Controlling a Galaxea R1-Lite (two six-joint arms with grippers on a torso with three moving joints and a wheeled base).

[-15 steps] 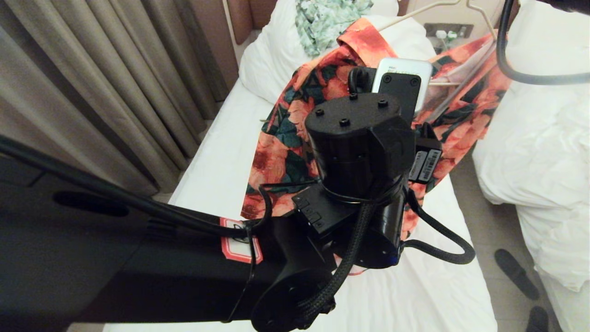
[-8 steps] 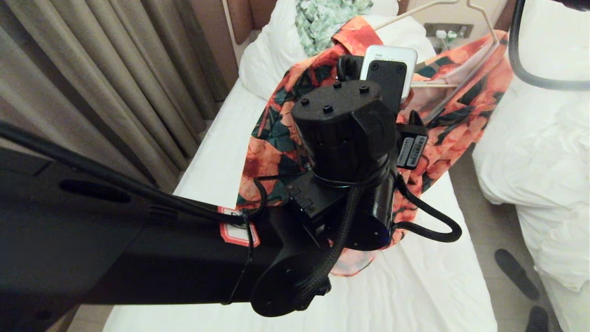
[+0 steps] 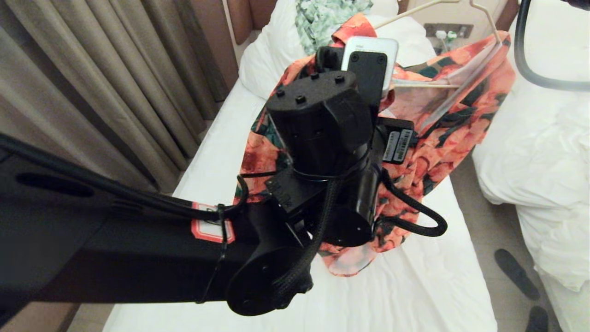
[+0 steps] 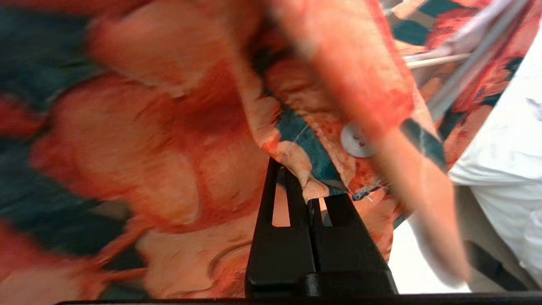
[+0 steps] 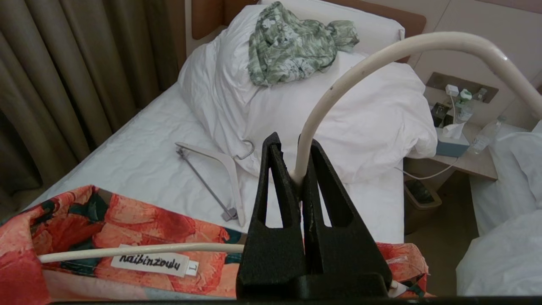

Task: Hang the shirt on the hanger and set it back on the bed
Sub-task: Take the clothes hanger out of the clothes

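Left wrist view is showing my left gripper [image 4: 314,186] pinching the shirt [image 4: 148,140] edge, right by a button; my right gripper [image 5: 296,169] is squeezing the hanger [image 5: 381,55], so I should be pulling slowly

Head looks down; wrists close; all share shirt [image 3: 442,133].

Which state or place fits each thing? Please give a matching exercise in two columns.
1. shirt
2. hanger
3. green-and-white garment
4. thicker hanger with grey bar

a. lying flat on the sheet
b. hook held in right pincer
c. crumpled on the pillow
d. edge pinched by left pincer

Pairs: 1-d, 2-b, 3-c, 4-a
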